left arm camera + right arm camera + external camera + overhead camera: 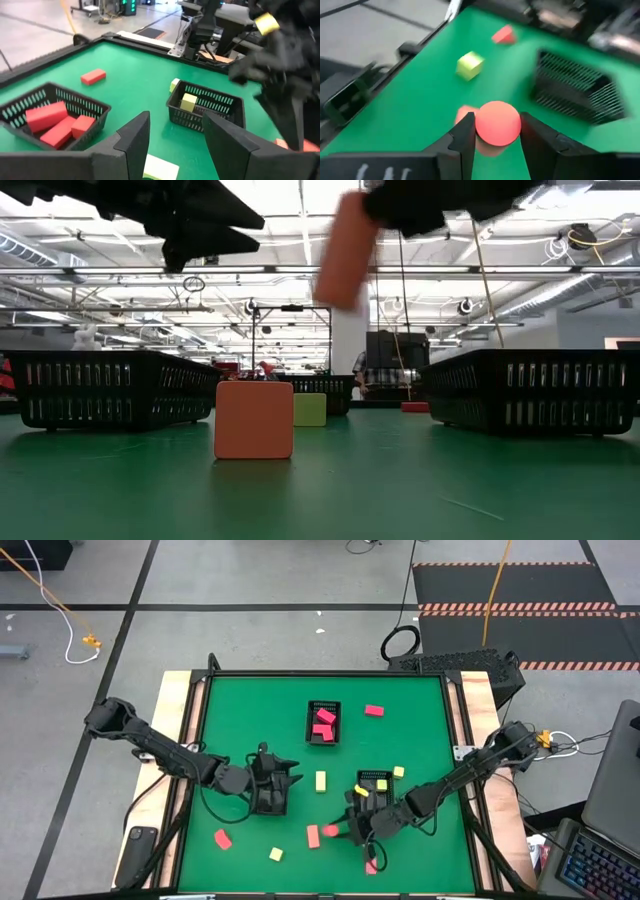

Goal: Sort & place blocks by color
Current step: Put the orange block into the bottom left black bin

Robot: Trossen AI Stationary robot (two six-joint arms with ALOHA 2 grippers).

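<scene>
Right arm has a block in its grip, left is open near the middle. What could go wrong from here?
The right gripper pinches the round pink-red block on its curved sides, lifted off the table; it might slip out and roll. The open left gripper hovers beside a tray near a yellow block, close to the right arm, so the two may clash.

right end effector (338, 831): in the high view its fingers are closed on the round block.
round block (498, 123): blurred in the right wrist view; its lower half is seen between the fingers.
salmon block (343, 250): smeared by motion at 12 o'clock in the low view; its top is hidden behind dark arm parts.
yellow block (161, 168): cut by the picture's 6 o'clock edge.
</scene>
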